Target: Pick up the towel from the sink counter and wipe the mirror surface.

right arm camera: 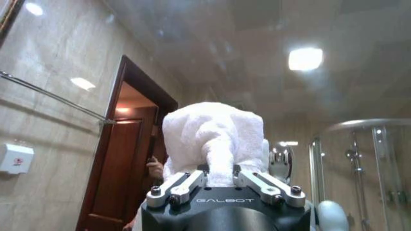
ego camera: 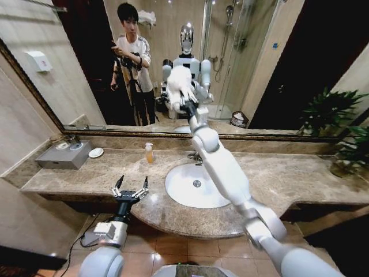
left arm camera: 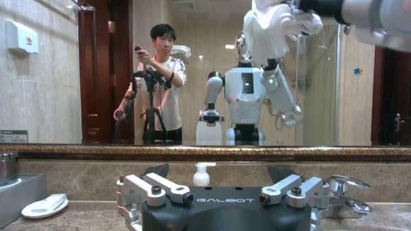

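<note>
Your right pincer (ego camera: pixel 183 99) is clamped on the towel (ego camera: pixel 179 83), pressing it on the mirror (ego camera: pixel 277 57); wiping remains. Left pincer (ego camera: pixel 130 189) waits apart.

White towel (ego camera: pixel 180 85); brown-beige marbled sink counter (ego camera: pixel 288 179); dark gold-brown mirror (ego camera: pixel 277 52) frame.

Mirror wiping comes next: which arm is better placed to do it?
Right. The right gripper already holds the towel up against the mirror. The left gripper hovers low over the sink counter, jaws open and empty.
</note>
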Motion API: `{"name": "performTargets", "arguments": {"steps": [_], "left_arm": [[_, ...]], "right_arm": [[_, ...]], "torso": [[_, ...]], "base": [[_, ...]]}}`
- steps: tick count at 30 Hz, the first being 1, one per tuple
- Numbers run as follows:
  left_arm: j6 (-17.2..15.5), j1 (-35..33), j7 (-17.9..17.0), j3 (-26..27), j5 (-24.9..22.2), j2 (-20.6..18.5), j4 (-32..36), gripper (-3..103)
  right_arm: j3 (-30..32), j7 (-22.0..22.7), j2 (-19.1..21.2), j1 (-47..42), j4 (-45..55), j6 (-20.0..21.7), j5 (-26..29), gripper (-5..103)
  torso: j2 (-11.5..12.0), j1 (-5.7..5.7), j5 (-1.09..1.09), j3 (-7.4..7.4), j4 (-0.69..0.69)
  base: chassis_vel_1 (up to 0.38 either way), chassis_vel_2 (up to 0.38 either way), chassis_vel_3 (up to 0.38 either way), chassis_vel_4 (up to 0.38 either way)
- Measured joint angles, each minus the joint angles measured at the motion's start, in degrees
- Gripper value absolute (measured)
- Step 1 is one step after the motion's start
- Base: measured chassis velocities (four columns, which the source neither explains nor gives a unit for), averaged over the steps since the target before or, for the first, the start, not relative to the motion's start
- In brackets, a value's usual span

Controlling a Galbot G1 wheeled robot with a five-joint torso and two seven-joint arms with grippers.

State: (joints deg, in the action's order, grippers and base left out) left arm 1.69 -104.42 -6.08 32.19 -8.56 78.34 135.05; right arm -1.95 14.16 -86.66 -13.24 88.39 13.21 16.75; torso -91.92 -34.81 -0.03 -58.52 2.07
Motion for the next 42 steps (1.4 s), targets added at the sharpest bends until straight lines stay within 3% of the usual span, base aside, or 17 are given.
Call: {"name": "performTargets", "arguments": {"steps": [5, 18, 33, 42], "left_arm": [[0.0, 0.0, 0.0, 0.0, 0.0, 0.0, 0.0, 100], [0.0, 0.0, 0.0, 0.0, 0.0, 0.0, 0.0, 100], [0.0, 0.0, 0.0, 0.0, 0.0, 0.0, 0.0, 100], [0.0, 0.0, 0.0, 0.0, 0.0, 0.0, 0.0, 100]], "right_arm": [[0.2, 0.0, -1.3, 1.0, -3.4, -0.1, -1.1, 12], [1.9, -1.2, -1.1, -10.5, -6.4, -2.0, -6.3, 12], [1.6, 2.5, -0.3, 1.0, -3.9, 1.3, -1.3, 12], [-0.4, 1.4, -0.5, -9.3, -4.3, -0.6, -5.1, 12]], "torso": [[0.0, 0.0, 0.01, 0.0, 0.0], [0.0, 0.0, 0.03, 0.0, -0.02], [0.0, 0.0, 0.02, 0.0, -0.02], [0.0, 0.0, 0.03, 0.0, -0.02]], "base": [[0.0, 0.0, 0.0, 0.0], [0.0, 0.0, 0.0, 0.0], [0.0, 0.0, 0.0, 0.0], [0.0, 0.0, 0.0, 0.0]]}}
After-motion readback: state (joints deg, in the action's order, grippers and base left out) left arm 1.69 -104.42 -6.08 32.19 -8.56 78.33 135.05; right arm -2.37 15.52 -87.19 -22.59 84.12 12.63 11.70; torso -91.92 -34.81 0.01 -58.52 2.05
